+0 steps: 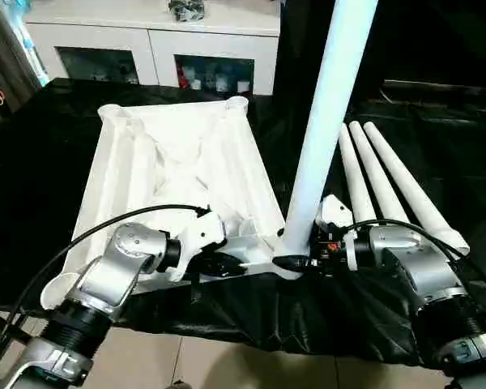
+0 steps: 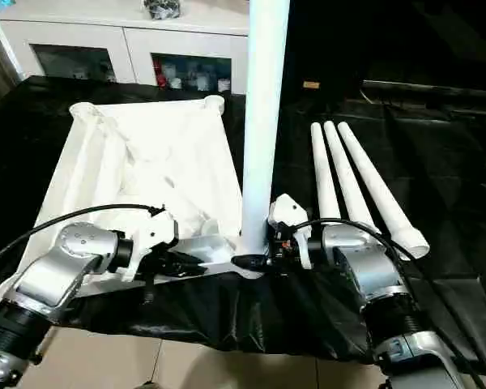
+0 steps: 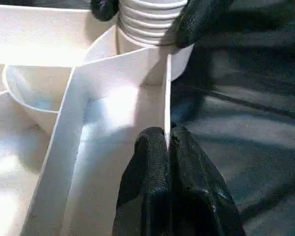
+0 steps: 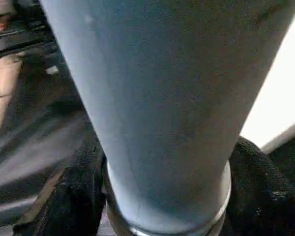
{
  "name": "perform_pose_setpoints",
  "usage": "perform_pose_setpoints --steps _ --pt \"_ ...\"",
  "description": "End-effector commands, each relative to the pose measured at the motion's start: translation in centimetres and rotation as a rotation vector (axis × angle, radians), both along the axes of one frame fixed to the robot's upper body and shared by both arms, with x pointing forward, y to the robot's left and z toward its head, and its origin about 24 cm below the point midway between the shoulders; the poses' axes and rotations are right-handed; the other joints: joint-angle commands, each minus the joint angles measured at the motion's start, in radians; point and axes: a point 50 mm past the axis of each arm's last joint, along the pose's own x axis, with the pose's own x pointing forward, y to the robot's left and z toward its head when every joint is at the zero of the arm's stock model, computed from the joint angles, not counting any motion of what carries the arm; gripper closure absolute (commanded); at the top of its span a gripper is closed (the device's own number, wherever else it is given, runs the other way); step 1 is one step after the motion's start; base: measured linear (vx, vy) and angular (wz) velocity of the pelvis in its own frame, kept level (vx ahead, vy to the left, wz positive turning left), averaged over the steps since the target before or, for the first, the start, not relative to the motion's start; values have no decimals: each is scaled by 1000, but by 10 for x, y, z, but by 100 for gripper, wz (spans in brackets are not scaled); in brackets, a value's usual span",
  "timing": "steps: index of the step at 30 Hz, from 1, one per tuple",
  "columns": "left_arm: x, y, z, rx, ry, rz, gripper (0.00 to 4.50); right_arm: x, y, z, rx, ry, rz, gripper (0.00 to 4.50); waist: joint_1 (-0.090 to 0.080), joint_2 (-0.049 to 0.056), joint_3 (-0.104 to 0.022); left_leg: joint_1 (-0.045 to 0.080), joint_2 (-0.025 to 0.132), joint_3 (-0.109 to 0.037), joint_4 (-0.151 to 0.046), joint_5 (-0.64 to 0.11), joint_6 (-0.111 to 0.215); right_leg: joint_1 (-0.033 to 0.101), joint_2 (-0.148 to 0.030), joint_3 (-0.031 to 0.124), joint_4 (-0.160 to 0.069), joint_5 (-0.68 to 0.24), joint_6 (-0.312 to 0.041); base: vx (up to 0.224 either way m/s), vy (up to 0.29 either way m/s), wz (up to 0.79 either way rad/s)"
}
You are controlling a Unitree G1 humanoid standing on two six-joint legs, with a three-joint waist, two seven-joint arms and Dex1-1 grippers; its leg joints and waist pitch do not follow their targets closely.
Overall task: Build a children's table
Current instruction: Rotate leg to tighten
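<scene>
Left wrist view is showing the left gripper (image 3: pixel 168 147) pinching the tabletop (image 1: pixel 178 162) rim while the right gripper (image 1: pixel 296 261) is clasping the light, stiff, slippery leg (image 1: pixel 328 113) low beside the near corner socket.

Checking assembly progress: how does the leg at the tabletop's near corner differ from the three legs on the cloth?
The upright leg stands in the tabletop's near corner socket; the three spare legs lie flat on the black cloth. The right gripper flanks the upright one's base; nothing touches the spares. All are white tapered tubes.
</scene>
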Motion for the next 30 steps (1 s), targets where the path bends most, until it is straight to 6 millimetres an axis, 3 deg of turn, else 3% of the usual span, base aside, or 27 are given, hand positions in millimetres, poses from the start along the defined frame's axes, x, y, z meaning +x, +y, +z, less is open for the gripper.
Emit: perform_pose_setpoints --steps 1,3,4,7,8,12,13,16,17,21,23,27,28,30 --pt "18 -24 23 -76 -125 101 450 9 24 -8 -4 -22 -106 174 -7 -12 -69 9 26 -3 -67 -136 38 54 -78 48 -80 -257 -189 0 0 0" --pt "21 -27 23 -79 -129 144 450 13 27 -10 1 -29 -172 175 -15 -13 -70 7 25 -5 -68 -141 28 56 -77 47 -80 -276 -180 0 0 0" --pt "25 -32 23 -94 -123 209 450 19 32 -14 3 -21 -273 175 -20 -8 -70 9 25 -4 -67 -143 25 52 -77 49 -80 -271 -182 0 0 0" --pt "29 -38 24 -107 -125 274 450 23 39 -17 19 -16 -353 176 -26 -11 -74 4 23 -4 -65 -123 34 58 -76 49 -77 -232 -186 0 0 0" --pt "30 -40 24 -114 -126 296 450 25 42 -17 27 -11 -388 176 -25 -1 -75 4 24 -5 -64 -113 37 57 -75 50 -74 -210 -191 0 0 0" --pt "35 -51 25 -146 -141 392 450 30 68 -18 95 20 -500 176 -29 -10 -77 2 23 -3 -64 -91 51 58 -75 49 -70 -151 -211 0 0 0" --pt "35 -51 25 -146 -141 392 450 30 68 -18 95 20 -500 141 -27 -7 -76 3 23 -3 -64 -98 53 58 -75 48 -73 -160 -211 0 0 0" --pt "33 -52 25 -140 -138 372 450 30 76 -14 132 20 -466 120 -25 -8 -76 2 24 -2 -64 -98 64 59 -76 48 -71 -155 -208 0 0 0" --pt "31 -50 25 -133 -138 340 450 31 74 -13 122 3 -449 104 -25 -20 -76 1 24 -2 -65 -96 69 60 -77 48 -70 -157 -206 0 0 0" --pt "23 -44 25 -121 -127 240 450 31 62 -9 94 -44 -398 97 -31 -11 -75 0 24 -2 -64 -95 75 58 -76 48 -70 -147 -211 0 0 0" --pt "20 -40 25 -124 -123 177 450 29 53 -8 90 -43 -338 97 -33 3 -75 0 25 -3 -63 -100 77 59 -76 48 -67 -126 -221 0 0 0" --pt "16 -35 24 -110 -108 111 450 22 44 -7 87 -32 -240 97 -33 2 -75 1 26 -3 -64 -112 84 61 -73 48 -67 -100 -231 0 0 0" --pt "12 -30 23 -101 -97 46 450 14 35 -7 69 -18 -128 97 -30 12 -75 4 27 -5 -64 -117 79 59 -74 48 -67 -106 -239 0 0 0" --pt "9 -26 23 -92 -85 2 450 7 28 -7 51 -8 -46 97 -26 5 -75 5 29 -3 -64 -132 80 60 -73 49 -68 -106 -238 0 0 0"
